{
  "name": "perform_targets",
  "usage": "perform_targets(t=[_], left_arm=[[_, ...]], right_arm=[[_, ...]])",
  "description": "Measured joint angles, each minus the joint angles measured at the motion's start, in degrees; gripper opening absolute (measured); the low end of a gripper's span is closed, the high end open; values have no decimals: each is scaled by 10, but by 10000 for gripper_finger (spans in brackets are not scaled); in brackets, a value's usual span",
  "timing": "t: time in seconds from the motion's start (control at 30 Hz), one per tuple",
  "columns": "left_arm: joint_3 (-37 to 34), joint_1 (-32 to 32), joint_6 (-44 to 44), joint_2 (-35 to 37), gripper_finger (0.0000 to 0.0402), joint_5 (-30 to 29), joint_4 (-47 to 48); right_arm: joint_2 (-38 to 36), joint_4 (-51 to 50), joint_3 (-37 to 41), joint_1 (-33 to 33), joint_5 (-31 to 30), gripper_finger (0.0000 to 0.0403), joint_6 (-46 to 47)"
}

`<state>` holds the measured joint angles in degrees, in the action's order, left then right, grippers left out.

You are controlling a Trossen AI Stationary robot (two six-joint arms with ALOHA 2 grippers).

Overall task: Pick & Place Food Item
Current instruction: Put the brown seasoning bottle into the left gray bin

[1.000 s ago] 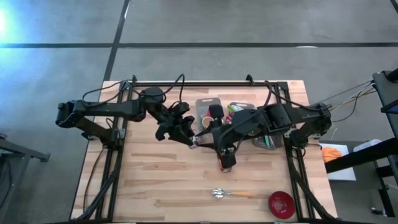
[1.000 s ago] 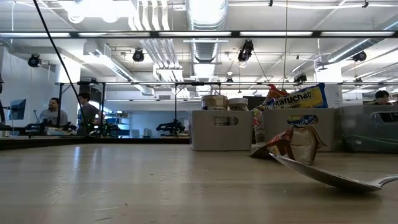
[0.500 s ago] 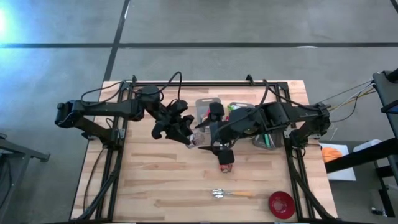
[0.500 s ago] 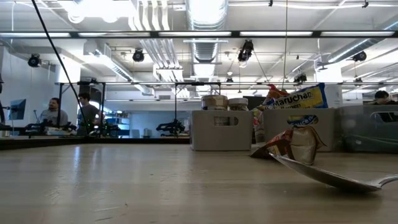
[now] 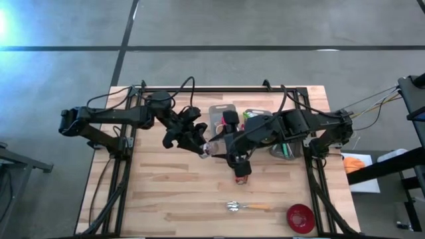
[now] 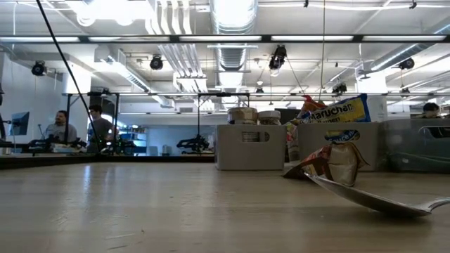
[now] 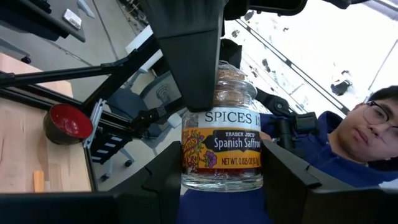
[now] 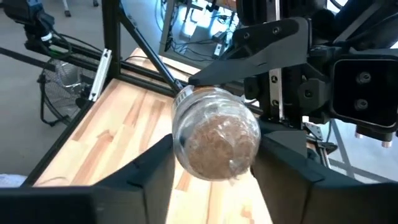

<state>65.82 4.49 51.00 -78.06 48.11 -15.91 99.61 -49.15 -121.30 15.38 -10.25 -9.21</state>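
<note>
A small glass spice jar (image 7: 222, 146) with a cork top and a "Spanish Saffron" label is held high over the middle of the table (image 5: 166, 192). My left gripper (image 5: 198, 142) is shut on its body. My right gripper (image 8: 214, 171) comes from the table's right. Its fingers flank the jar's cork end (image 8: 216, 142) and are part open. In the high view the jar (image 5: 211, 147) shows as a pale spot between the two grippers. The low view shows neither gripper. My left gripper pinches the jar's glass body (image 7: 186, 177) between its two fingers, at and below the label. The fingers lie level, coming from the table's left. The jar is lifted clear of the table. My right gripper has its fingers (image 8: 155, 163) part open at the sides of the jar's top end (image 8: 180, 134), coming from the table's right and slanting down. One finger (image 7: 186, 56) lies along the cork.
A crumpled food packet (image 5: 242, 171) lies on the table under the right arm. A spoon with a wooden handle (image 5: 247, 207) and a red bowl (image 5: 300, 217) lie near the front right. Grey bins (image 5: 226, 114) with food items stand at the back. A person (image 7: 367, 124) is beyond the table.
</note>
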Motion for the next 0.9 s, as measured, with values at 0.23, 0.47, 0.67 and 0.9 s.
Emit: perform_targets(t=[0.23, 0.47, 0.67, 0.9], left_arm=[[0, 1, -2, 1, 168, 9, -6], [0, 1, -2, 2, 168, 9, -6], [0, 1, -1, 2, 168, 8, -9], [-1, 3, 3, 0, 168, 3, -9]], right_arm=[[0, -4, 0, 0, 15, 129, -4], [0, 1, 0, 0, 13, 118, 5], [0, 1, -2, -5, 14, 123, 60], [-1, -8, -3, -8, 13, 209, 91]])
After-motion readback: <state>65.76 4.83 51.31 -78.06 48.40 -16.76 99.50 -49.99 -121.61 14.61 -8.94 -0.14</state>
